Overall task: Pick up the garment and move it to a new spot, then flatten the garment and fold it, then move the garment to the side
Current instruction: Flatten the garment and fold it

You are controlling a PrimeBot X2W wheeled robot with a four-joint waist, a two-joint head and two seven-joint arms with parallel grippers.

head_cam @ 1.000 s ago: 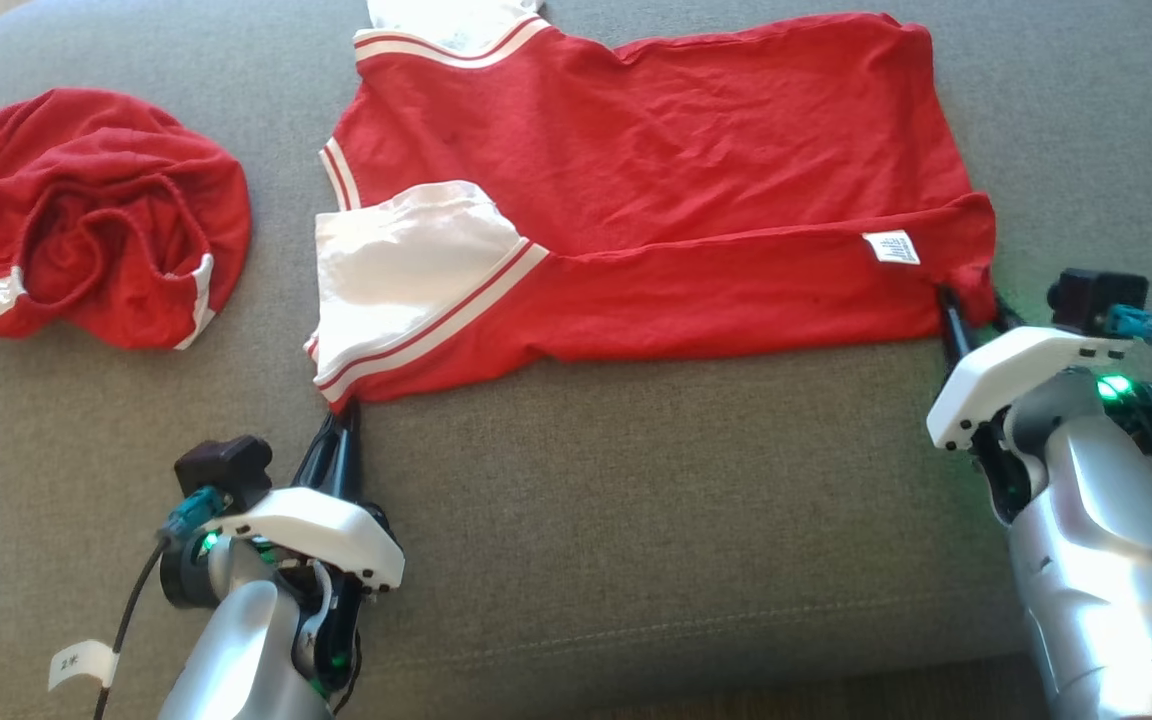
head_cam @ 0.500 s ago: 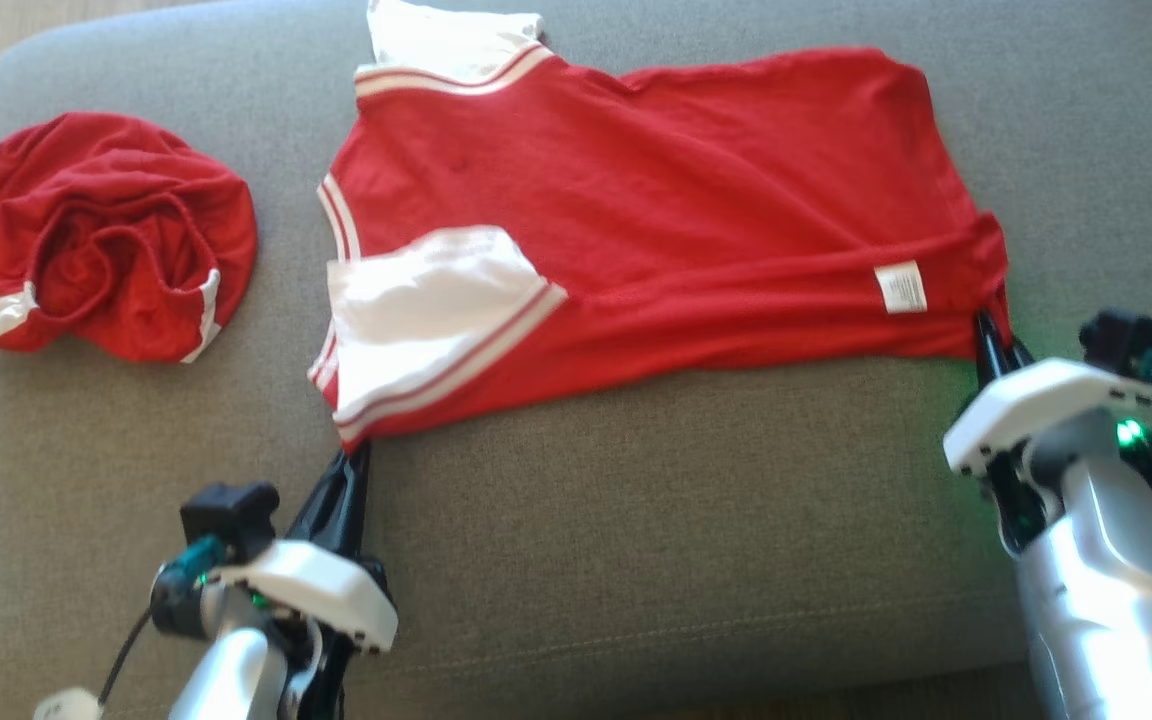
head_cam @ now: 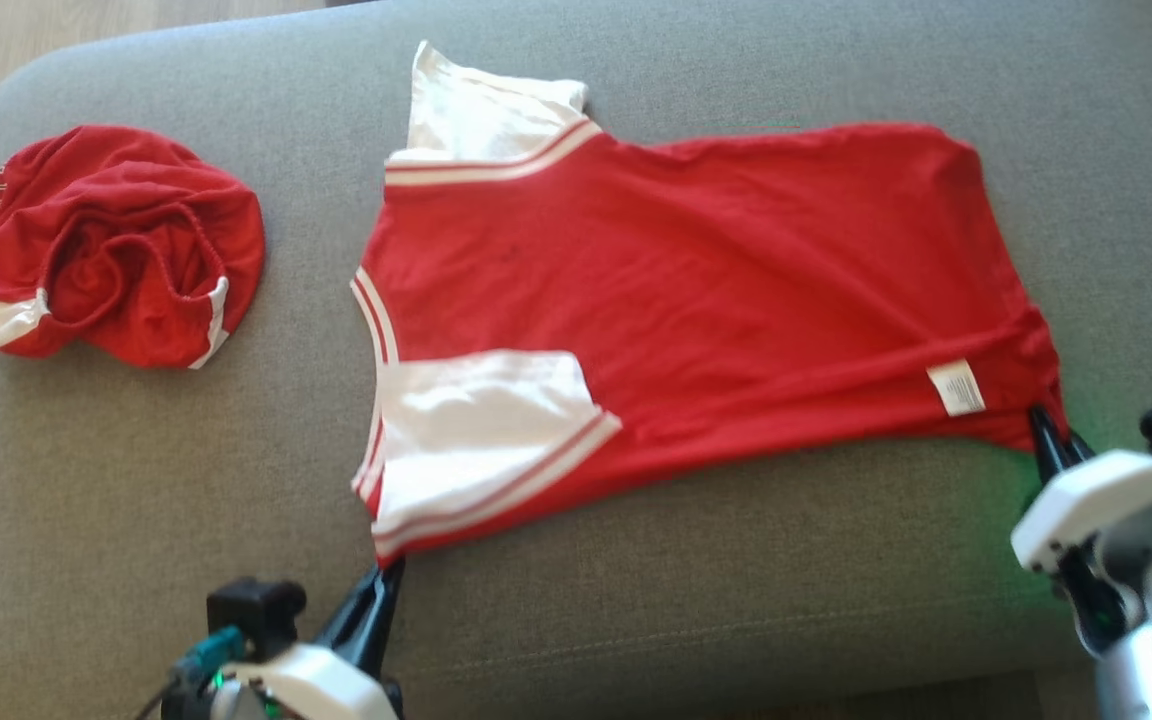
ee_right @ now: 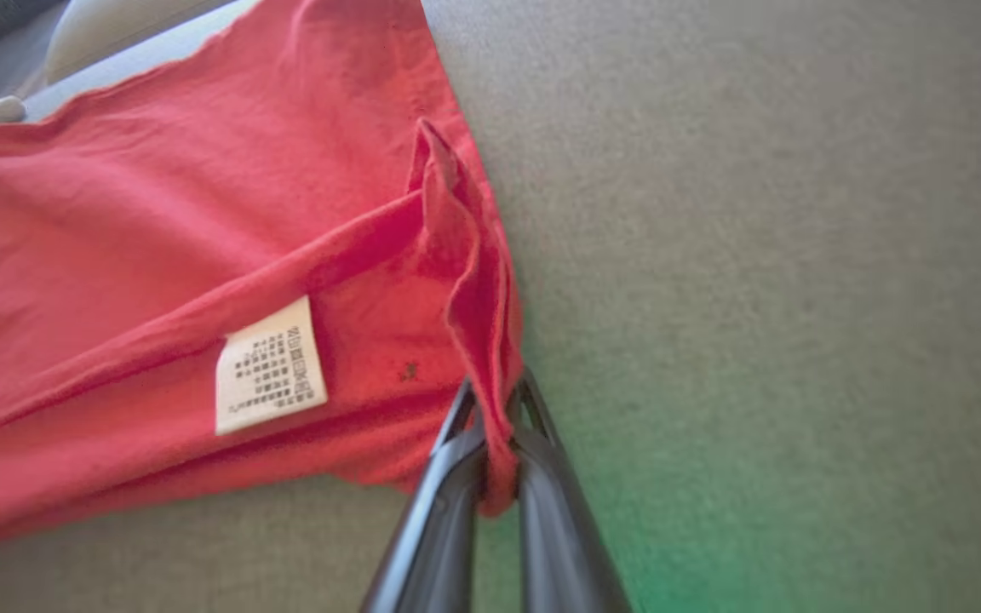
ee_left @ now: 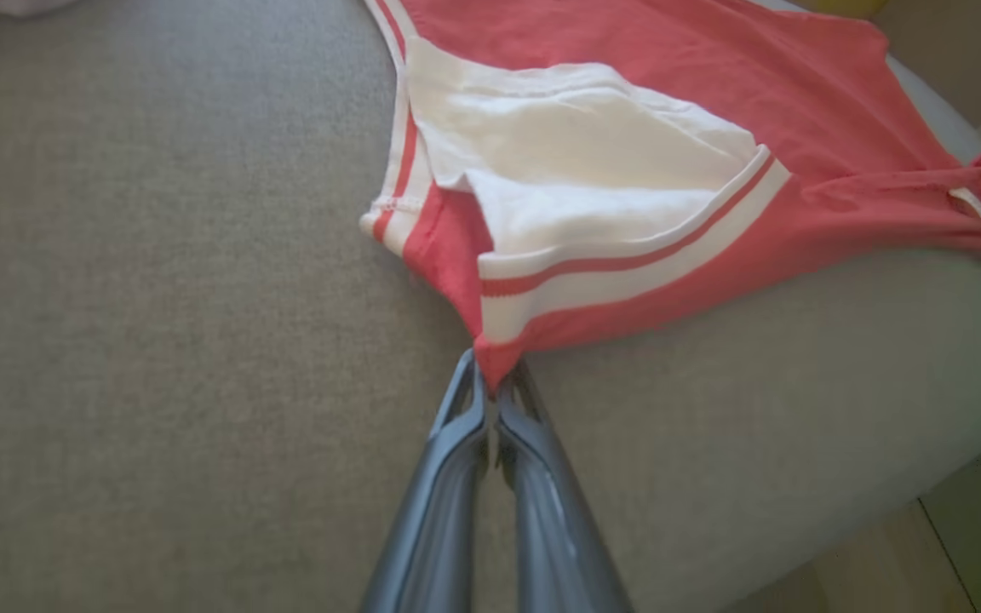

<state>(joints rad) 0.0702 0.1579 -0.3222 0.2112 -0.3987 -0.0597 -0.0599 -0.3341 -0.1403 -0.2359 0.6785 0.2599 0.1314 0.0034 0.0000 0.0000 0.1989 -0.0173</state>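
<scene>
The garment (head_cam: 716, 290) is a red shirt with white, red-striped sleeves, spread across the grey cushion with its near edge folded over. My left gripper (head_cam: 388, 578) is shut on the garment's near-left corner (ee_left: 490, 362), below the white sleeve (ee_left: 593, 183). My right gripper (head_cam: 1048, 425) is shut on the near-right hem corner (ee_right: 495, 400), close to a white care label (ee_right: 269, 366). The cloth between the two grips runs stretched along the near edge.
A second red garment (head_cam: 111, 255) lies crumpled at the cushion's far left. The grey cushion (head_cam: 686, 600) has bare room in front of the shirt, and its front edge lies just beyond my wrists. Wooden floor (head_cam: 56, 25) shows at the top left.
The right gripper has closed on the hem corner. Both grippers have drawn the garment toward the near edge, and the head view has shifted, so everything sits lower in it.
</scene>
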